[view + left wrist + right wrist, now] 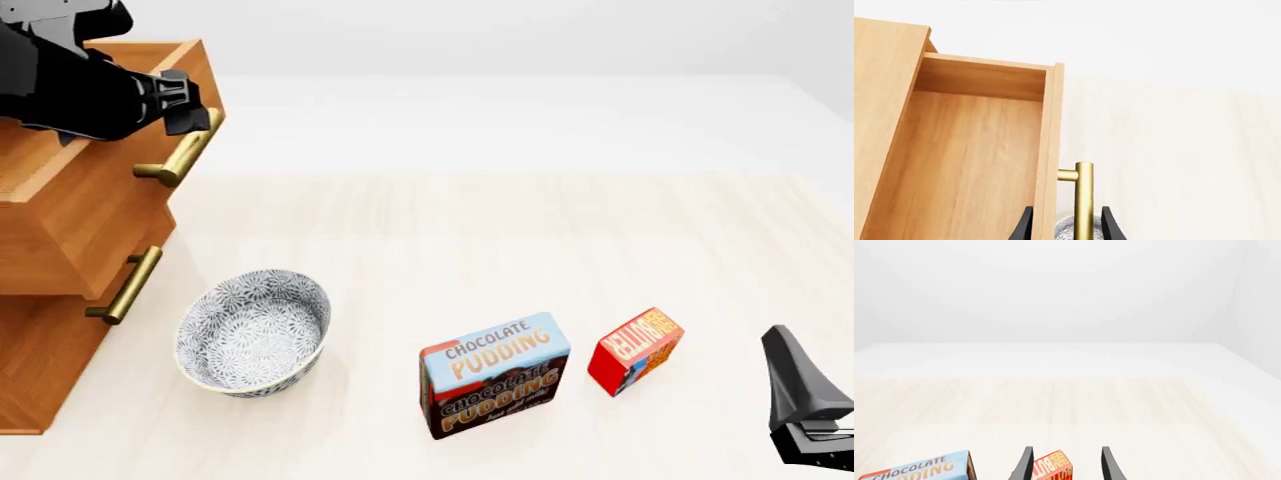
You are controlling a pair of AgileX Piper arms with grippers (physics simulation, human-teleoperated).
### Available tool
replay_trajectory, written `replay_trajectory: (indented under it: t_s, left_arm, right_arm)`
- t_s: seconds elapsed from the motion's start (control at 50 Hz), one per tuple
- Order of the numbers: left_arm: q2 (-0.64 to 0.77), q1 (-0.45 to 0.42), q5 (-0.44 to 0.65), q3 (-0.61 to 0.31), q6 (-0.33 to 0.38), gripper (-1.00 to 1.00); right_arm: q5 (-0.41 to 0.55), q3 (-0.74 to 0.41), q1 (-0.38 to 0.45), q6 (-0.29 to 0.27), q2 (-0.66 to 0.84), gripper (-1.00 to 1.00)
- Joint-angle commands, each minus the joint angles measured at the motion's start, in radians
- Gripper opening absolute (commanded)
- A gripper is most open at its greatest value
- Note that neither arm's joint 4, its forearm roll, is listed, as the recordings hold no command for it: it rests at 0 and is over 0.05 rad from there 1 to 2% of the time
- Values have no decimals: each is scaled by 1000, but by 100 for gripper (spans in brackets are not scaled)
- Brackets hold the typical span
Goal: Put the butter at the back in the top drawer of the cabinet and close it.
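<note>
I've got the top drawer (961, 165) open, left gripper (1066, 225) spread astride its handle (1083, 200); butter (637, 350) untouched at four o'clock, right gripper (1066, 462) spread, empty.

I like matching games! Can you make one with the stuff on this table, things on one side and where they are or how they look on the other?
Things:
1. butter
2. bowl
3. top drawer
4. pudding box

Descriptions:
A. pulled open, nothing visible inside
B. blue and brown, standing between the bowl and the red box
C. patterned grey and white, next to the cabinet
D. small and red, nearest the right pincer

Pairs: 1-D, 2-C, 3-A, 4-B
</note>
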Motion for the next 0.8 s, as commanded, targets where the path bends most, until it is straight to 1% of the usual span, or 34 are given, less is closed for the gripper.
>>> replay_trajectory:
  t_s: [0.02, 0.8]
  left_arm:
    - [73, -47, -21, 65, 37, 100]
    - [75, -131, -41, 97, 19, 100]
  right_arm:
    - [0, 0, 0, 0, 0, 100]
    - [0, 0, 0, 0, 0, 100]
